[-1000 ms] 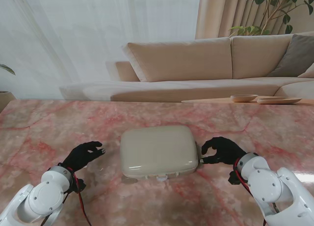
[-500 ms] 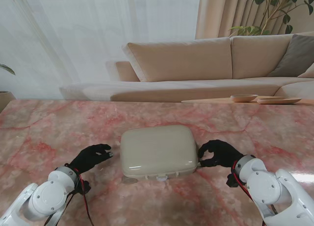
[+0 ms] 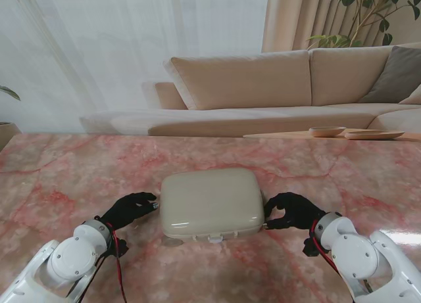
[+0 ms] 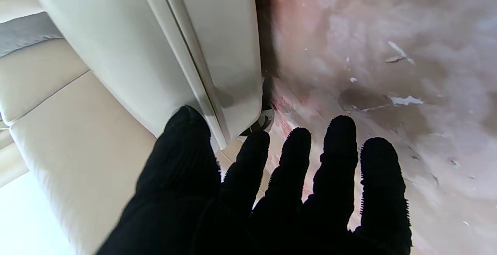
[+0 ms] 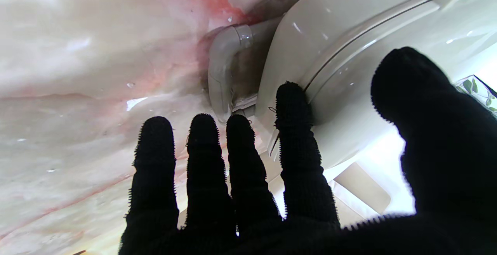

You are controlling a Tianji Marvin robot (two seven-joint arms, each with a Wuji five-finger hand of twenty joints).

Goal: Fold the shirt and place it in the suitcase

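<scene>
Where the stand's view looks down, a closed suitcase (image 3: pixel 211 203) is seen lying flat in the middle of a pink marble table (image 3: pixel 59 171); its shell is pale beige, glossy and round-cornered, with small latches on the edge nearer to me. No shirt can be made out in any view. The left hand (image 3: pixel 131 209), gloved in black, is set just beside the case's left edge, its fingers curled loosely, their tips at or nearly at the shell. The right hand (image 3: pixel 291 210) is placed likewise at the right edge, fingers bent toward the case. A beige sofa (image 3: pixel 263 86) is seen beyond the table.

From the left wrist, the suitcase (image 4: pixel 155 53) is shown close up, with the seam between its two halves shut and a small wheel at the corner. The left hand (image 4: pixel 248 193) is spread, nothing held; its thumb lies against the shell by the seam, while the fingers (image 4: pixel 341 146) hang over the table (image 4: pixel 388 33). Firm contact cannot be told.

From the right wrist, the suitcase (image 5: pixel 349 33) is shown with a side handle and a shut seam. The right hand (image 5: pixel 279 208) is open and empty; one fingertip (image 5: pixel 291 99) meets the shell near the seam, and the thumb is held wide of it.
</scene>
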